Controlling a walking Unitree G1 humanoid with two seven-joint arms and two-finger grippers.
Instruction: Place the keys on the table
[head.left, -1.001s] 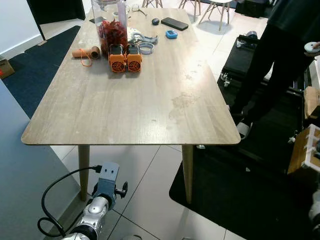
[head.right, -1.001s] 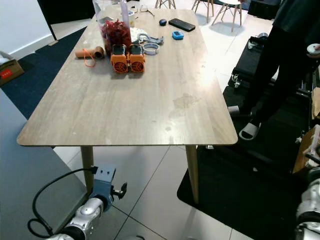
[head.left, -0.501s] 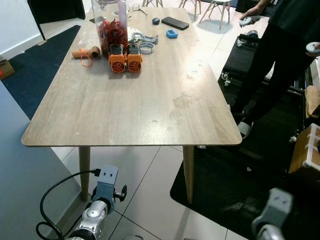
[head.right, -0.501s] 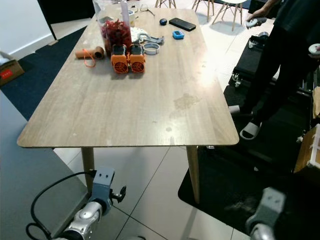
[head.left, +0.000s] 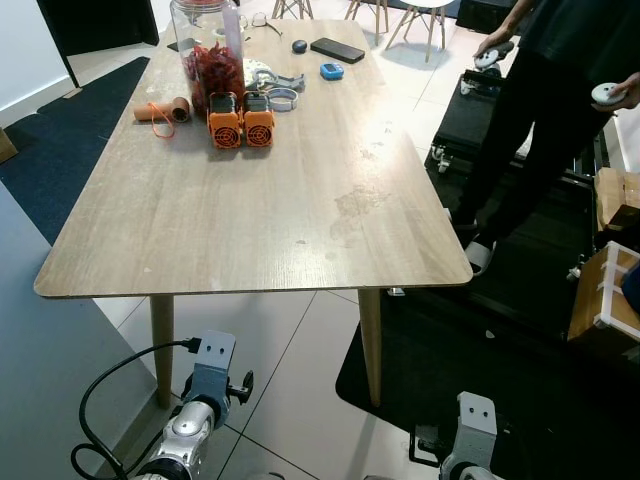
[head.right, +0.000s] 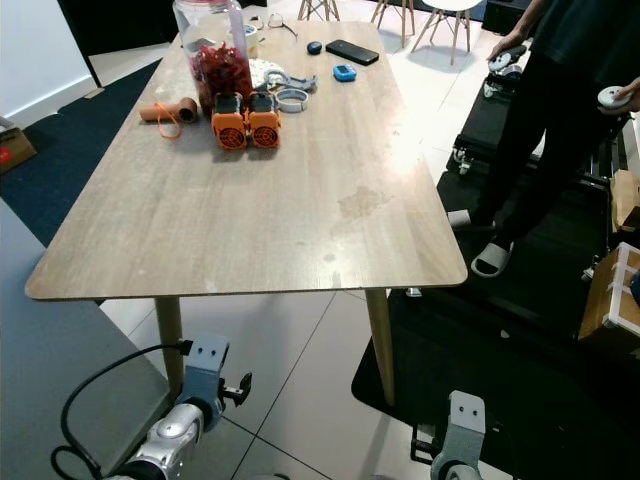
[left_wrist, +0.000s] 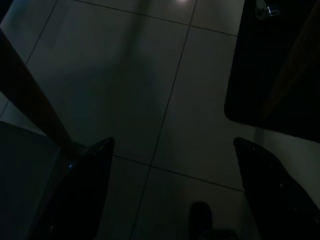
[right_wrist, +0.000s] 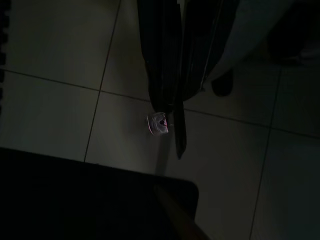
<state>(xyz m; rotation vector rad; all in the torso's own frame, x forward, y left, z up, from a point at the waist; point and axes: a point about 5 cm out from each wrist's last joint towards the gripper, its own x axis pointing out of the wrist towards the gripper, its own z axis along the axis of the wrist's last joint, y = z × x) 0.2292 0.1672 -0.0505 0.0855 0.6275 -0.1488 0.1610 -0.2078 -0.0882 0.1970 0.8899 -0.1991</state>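
The keys (right_wrist: 160, 123) are dim and blurred against the right gripper's (right_wrist: 170, 107) fingers.

Left gripper (left_wrist: 172, 190) spread wide over dim floor tiles (left_wrist: 150, 95) (very dark).

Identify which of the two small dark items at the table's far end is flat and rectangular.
The black phone, a flat rectangle; the dark mouse-like item beside it is small and rounded.

Jar (head.left: 203, 50) behind fans (head.left: 241, 121) on table (head.left: 250, 220)
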